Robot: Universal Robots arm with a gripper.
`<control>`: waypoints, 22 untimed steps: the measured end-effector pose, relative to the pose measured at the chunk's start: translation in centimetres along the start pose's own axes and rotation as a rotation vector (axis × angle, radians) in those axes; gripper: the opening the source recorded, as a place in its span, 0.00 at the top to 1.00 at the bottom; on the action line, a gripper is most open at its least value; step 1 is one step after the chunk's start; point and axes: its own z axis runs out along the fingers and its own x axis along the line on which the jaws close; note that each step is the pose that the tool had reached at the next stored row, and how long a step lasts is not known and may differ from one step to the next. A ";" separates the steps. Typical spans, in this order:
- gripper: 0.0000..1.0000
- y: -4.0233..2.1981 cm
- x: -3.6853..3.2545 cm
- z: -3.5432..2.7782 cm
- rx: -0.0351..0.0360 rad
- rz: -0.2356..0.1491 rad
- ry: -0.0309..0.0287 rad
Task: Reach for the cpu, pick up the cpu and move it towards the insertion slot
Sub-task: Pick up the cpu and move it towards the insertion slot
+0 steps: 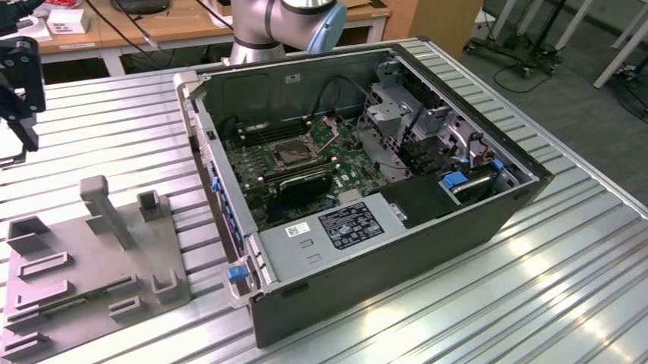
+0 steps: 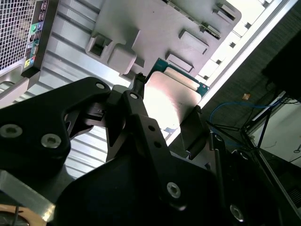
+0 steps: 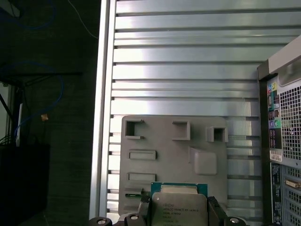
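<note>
Second wrist view: my claw [image 2: 168, 102] is closed on the cpu [image 2: 171, 94]. One of the black fingers [image 2: 194, 129] is on each of two opposite edges, and the jaws are only as far apart as the chip is wide. The pale silvery face catches the light. A green board edge shows at the far side.

In the first wrist view the cpu [image 3: 178, 208] sits between the same two fingers [image 3: 214, 211], lid facing the camera, print on it. The grey plastic tray [image 3: 174, 150] lies beyond it on the ribbed aluminium table [image 3: 178, 70]. I can't make out any contact between chip and tray. A corner of the computer case [image 3: 284, 141] shows its rear ports beside the tray.

In the exterior view the computer case [image 1: 405, 220] lies on its side, open. The insertion slot [image 1: 288, 154] is a metal-framed square with a dark centre on the green board inside. The tray [image 1: 91, 250] sits on the table at the exterior view's left of the case, well apart from the slot.
</note>
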 end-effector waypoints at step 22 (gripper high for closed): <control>0.45 -0.02 -1.76 0.00 0.0000 0.000 -0.0001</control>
